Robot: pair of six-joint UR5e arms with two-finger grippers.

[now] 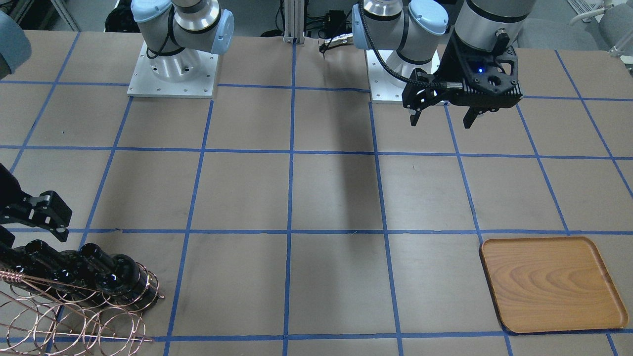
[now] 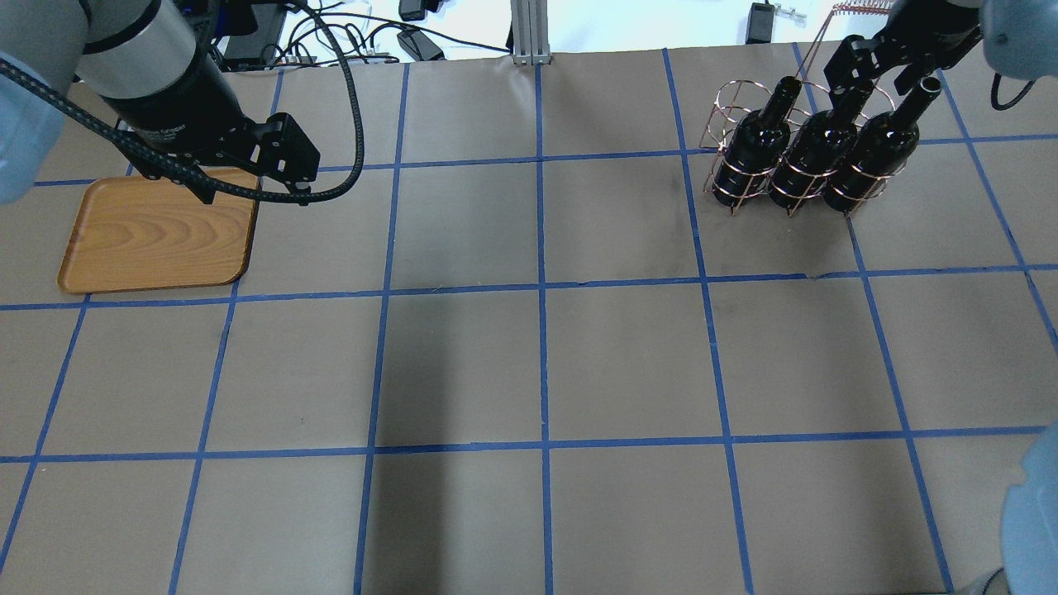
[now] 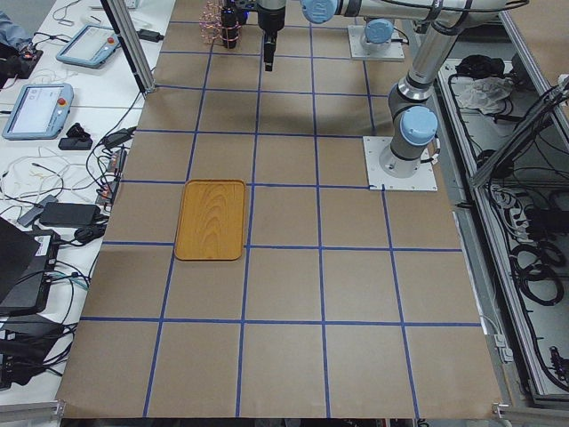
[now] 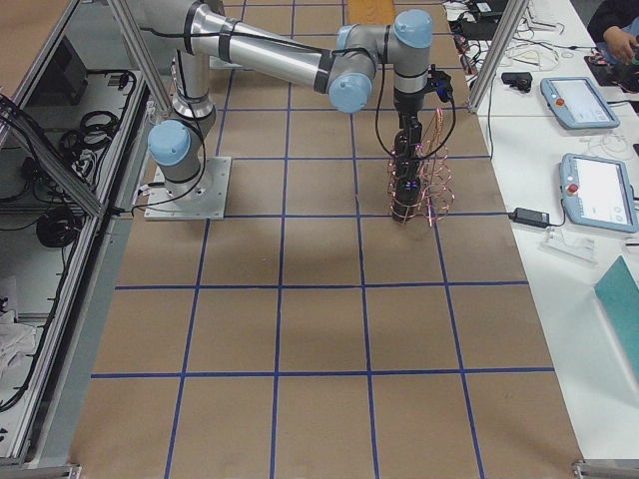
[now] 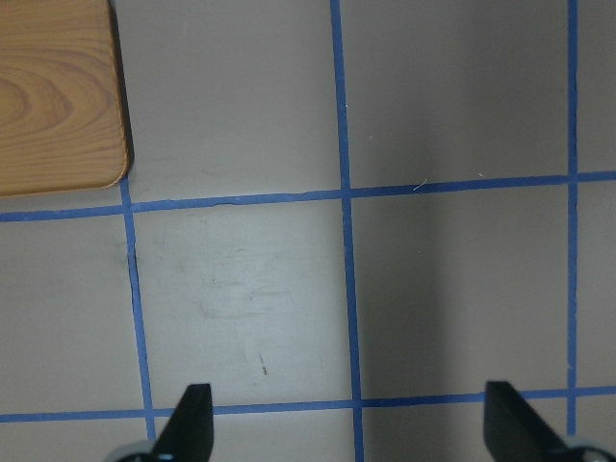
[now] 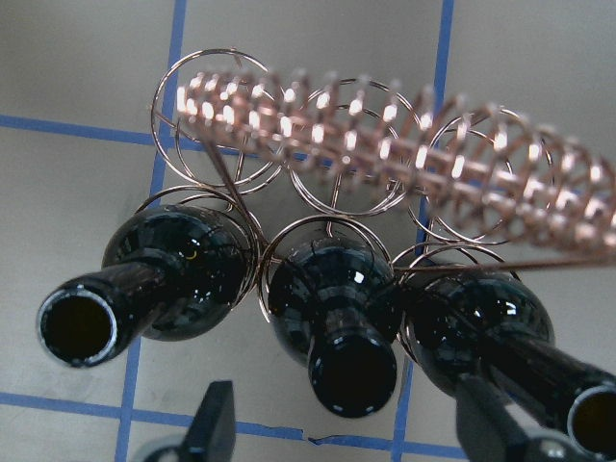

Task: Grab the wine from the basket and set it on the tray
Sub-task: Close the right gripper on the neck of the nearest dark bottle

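Three near-black wine bottles stand upright in the front row of the copper wire basket (image 2: 726,97): left (image 6: 144,289), middle (image 6: 332,308), right (image 6: 491,327). In the overhead view they are at the far right (image 2: 814,153). My right gripper (image 6: 351,438) is open above the bottle necks, with the middle bottle's mouth between its fingers and not touching them; it also shows in the overhead view (image 2: 869,76). The wooden tray (image 2: 157,231) lies empty at the far left. My left gripper (image 5: 351,428) is open and empty, hovering beside the tray's corner (image 5: 53,96).
The basket's (image 6: 385,135) back rings hold no bottles, and its wire handle crosses above them. Brown paper with a blue tape grid covers the table (image 2: 537,364). The arm bases (image 1: 173,69) stand at the robot's side. Tablets and cables lie beyond the far edge (image 3: 53,98).
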